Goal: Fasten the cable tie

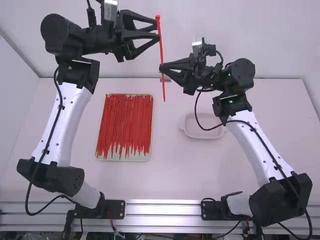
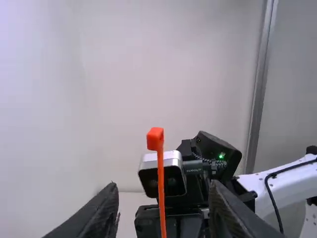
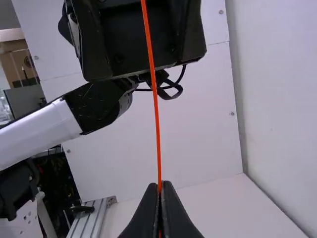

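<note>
- The right gripper's fingers [image 3: 146, 210] are pressed together on the red cable tie [image 3: 154, 104]. The strap rises from between their tips in the right wrist view.
- The left gripper's fingers [image 2: 101, 214] stand wide apart. In the left wrist view the strap runs up through the gap between them, and I cannot tell whether it touches either one.
- In the high view the cable tie [image 1: 161, 50] hangs close to upright, well above the table [image 1: 170, 160]. Its square head [image 1: 158, 18] is at the top and its pointed tail hangs free below the right gripper [image 1: 161, 68].
- The right gripper grips the strap roughly at its middle. The left gripper [image 1: 157, 28] sits higher, at the head end, and the two grippers face each other across the tie.
- The left wrist view shows the head [image 2: 155, 138] above the strap. Behind it is the right arm's wrist camera [image 2: 171, 173], with a green light lit on the black housing beside it.
- The right wrist view looks up the strap at the black underside of the left gripper [image 3: 138, 34], where the strap crosses in front of it.
- On the table lie two other things — a tray [image 1: 123, 159] of loose red ties [image 1: 125, 125], below the left gripper, and a white dish [image 1: 200, 131] under the right arm, near the tray but apart from it.
</note>
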{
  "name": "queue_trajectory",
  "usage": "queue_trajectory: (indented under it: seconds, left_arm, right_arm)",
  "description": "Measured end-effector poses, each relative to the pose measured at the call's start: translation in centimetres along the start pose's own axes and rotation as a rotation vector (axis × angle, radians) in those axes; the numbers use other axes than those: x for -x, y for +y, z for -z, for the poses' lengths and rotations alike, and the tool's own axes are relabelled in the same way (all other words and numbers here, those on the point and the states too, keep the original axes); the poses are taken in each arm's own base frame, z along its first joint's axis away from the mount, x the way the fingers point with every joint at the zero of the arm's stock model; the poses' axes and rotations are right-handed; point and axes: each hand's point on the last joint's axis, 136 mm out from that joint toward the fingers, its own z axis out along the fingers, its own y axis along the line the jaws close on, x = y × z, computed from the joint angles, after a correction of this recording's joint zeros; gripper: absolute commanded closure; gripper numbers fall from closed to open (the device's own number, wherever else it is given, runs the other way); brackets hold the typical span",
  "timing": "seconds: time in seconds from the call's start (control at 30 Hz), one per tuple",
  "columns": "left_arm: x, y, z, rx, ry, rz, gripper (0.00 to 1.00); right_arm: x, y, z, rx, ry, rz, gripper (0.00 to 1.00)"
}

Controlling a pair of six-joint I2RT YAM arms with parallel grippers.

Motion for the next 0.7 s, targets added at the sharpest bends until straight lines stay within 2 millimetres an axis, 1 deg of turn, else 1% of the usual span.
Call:
queue_trajectory:
  seconds: [0.33,0.4,0.63,0.7]
  left_arm:
    - [0.19,0.04,0.0,0.005,-0.007,-0.01,0.64]
    - [0.29,0.02,0.0,0.006,-0.011,-0.017,0.68]
    - [0.41,0.12,0.02,0.012,-0.017,-0.021,0.7]
    - [0.48,0.21,0.02,0.018,-0.021,-0.02,0.72]
  right_arm:
    - [-0.09,0.09,0.0,0.006,0.005,-0.001,1.0]
    - [-0.1,0.09,-0.01,0.006,0.005,-0.003,1.0]
    - [-0.18,0.11,-0.04,0.007,0.005,0.002,1.0]
    - [-0.51,0.01,-0.08,0.005,0.011,-0.009,1.0]
